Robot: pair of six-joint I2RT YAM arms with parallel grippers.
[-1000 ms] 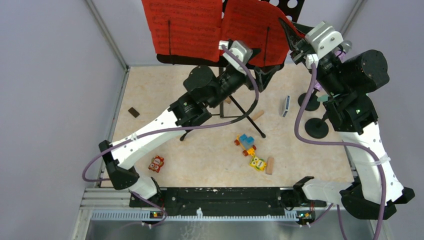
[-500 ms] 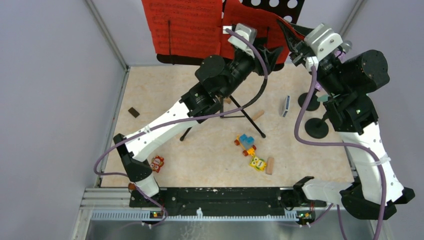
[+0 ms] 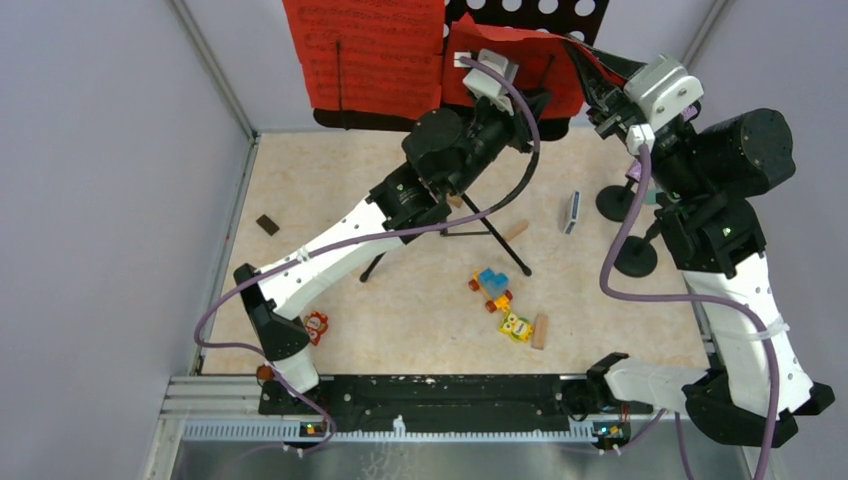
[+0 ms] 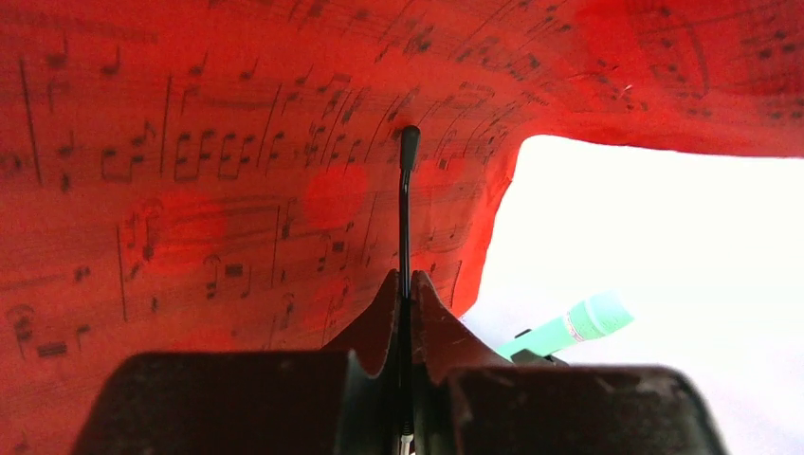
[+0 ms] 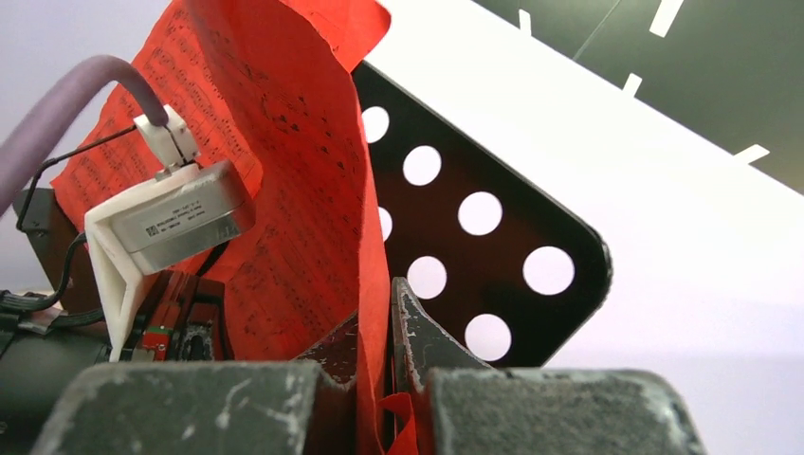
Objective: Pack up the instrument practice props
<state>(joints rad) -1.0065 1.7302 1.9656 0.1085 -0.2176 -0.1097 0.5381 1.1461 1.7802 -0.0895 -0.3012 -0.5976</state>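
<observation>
The black perforated music rack point(image 3: 545, 12) stands at the back on tripod legs point(image 3: 492, 236). Two red sheet-music pages lean on it, a flat left one point(image 3: 365, 55) and a buckled right one point(image 3: 515, 62). My left gripper point(image 3: 542, 100) is shut on the rack's thin black page-holder wire point(image 4: 406, 204), in front of the right page point(image 4: 218, 190). My right gripper point(image 5: 379, 296) is shut on that page's right edge point(image 5: 313, 190), beside the rack point(image 5: 484, 265). A mint-green microphone point(image 4: 572, 327) shows past the page. Two black round-based mic holders point(image 3: 616, 204) point(image 3: 634, 258) stand beside the right arm.
Small colourful toy figures point(image 3: 313, 325) point(image 3: 492, 284) point(image 3: 516, 327) and wooden blocks point(image 3: 541, 330) point(image 3: 514, 231) lie on the table's middle and front. A dark chip point(image 3: 266, 224) lies at the left and a grey piece point(image 3: 572, 212) near the holders. Grey walls close in left, right and behind.
My left gripper moved toward the right page and shut on the holder wire. My right gripper shifted slightly right, and the right page buckled lower, uncovering more of the rack's holes.
</observation>
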